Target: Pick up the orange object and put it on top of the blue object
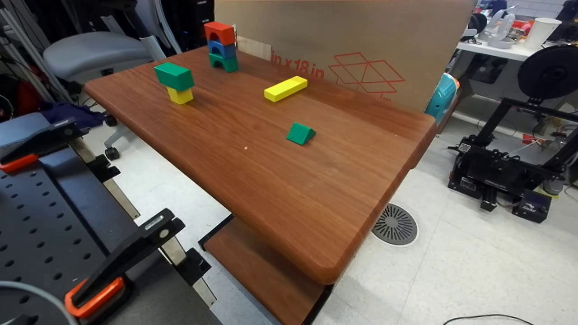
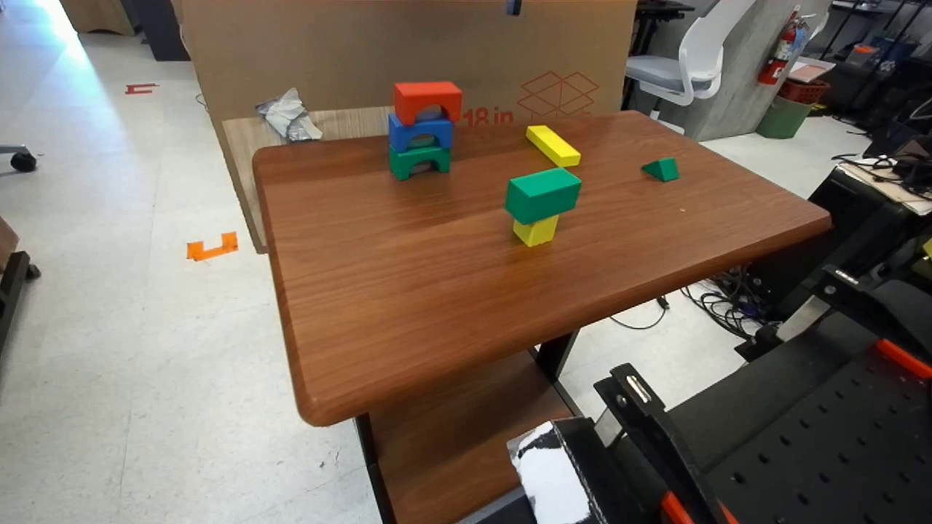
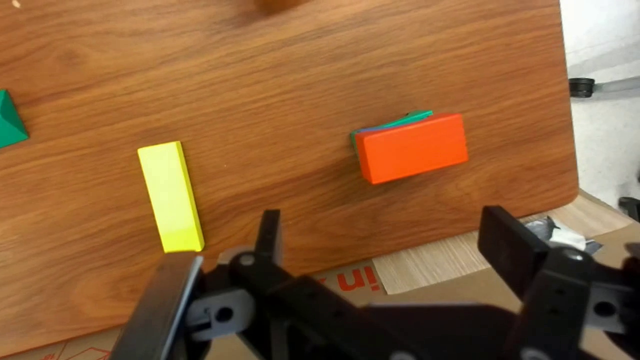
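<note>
The orange-red arch block [image 1: 220, 30] sits on top of the blue arch block [image 1: 224, 48], which rests on a green arch block [image 1: 229, 63] at the far end of the table. The same stack of orange block [image 2: 428, 93], blue block [image 2: 419, 127] and green block [image 2: 400, 163] stands upright in an exterior view. In the wrist view the orange block [image 3: 416, 150] covers nearly all of the blue block, with only a thin blue strip showing. My gripper [image 3: 383, 212] is open and empty, its fingers wide apart, above the table and apart from the stack. The gripper is not clearly visible in the exterior views.
A green block [image 2: 542, 195] lies on a yellow block [image 2: 536, 231]. A long yellow bar [image 3: 171, 197] and a green triangular prism [image 1: 300, 133] lie on the wooden table [image 1: 316, 198]. A large cardboard box [image 2: 313, 51] stands along the table's edge behind the stack.
</note>
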Robot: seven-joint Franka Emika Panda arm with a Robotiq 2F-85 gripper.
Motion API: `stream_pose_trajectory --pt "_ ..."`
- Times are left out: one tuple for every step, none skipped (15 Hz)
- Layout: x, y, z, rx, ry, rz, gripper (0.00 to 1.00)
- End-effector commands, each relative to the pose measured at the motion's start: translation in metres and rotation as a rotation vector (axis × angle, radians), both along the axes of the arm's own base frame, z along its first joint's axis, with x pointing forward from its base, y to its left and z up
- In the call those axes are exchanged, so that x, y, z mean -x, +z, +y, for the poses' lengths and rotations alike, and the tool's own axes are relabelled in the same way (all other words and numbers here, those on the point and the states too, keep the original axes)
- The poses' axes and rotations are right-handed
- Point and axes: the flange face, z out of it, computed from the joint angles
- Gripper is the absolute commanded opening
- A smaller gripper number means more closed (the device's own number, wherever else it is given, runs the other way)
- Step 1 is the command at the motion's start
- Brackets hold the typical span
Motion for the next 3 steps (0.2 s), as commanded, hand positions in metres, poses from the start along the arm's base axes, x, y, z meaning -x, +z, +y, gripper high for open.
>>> stream_pose_trajectory --pt "0.0007 -0.0033 0.004 0.0 0.006 0.006 1.0" --pt "0.0012 -0.0063 0.0064 0.001 0.009 0.01 1.0" --pt "0.0016 -0.0086 0.0083 0.001 0.012 0.013 1.0"
